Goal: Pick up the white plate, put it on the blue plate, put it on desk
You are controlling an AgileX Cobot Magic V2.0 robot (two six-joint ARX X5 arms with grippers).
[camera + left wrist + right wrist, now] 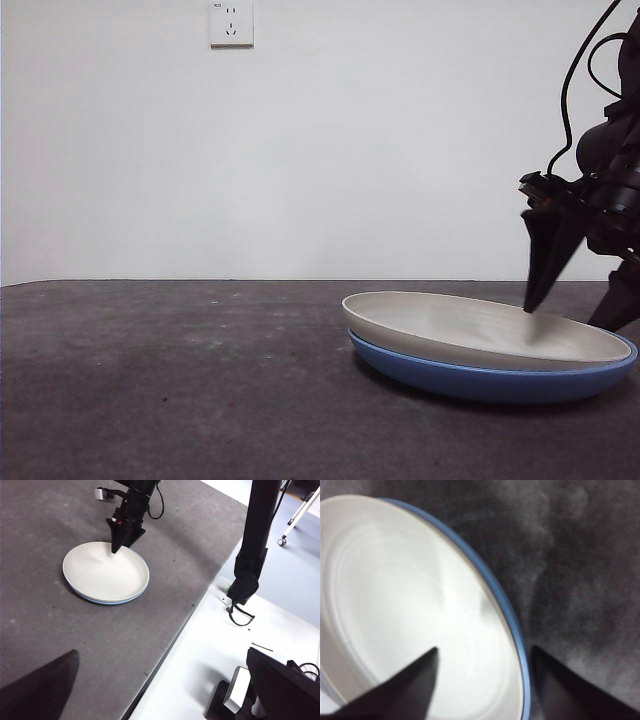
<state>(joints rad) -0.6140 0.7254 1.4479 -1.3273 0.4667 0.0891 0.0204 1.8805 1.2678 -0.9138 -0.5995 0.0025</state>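
Observation:
The white plate [470, 325] lies stacked inside the blue plate [470, 382], and both rest on the desk [180, 380] at the right. My right gripper [568, 315] stands open over the stack's right rim. One jaw reaches down inside the white plate [395, 595], the other hangs outside the blue plate's rim [506, 611]. The right wrist view shows this gripper [485, 649] with the rim between its jaws and not clamped. High and far off, my left gripper [165, 680] is open and holds nothing. From there the white plate [102, 575] shows with the right gripper [116, 547] at its edge.
A wall socket [231, 23] sits high on the white wall. The desk's edge [185, 625] runs beside a white surface [210, 650] with a black arm column [252, 545] and cables. Bare desk [150, 340] stretches left of the plates.

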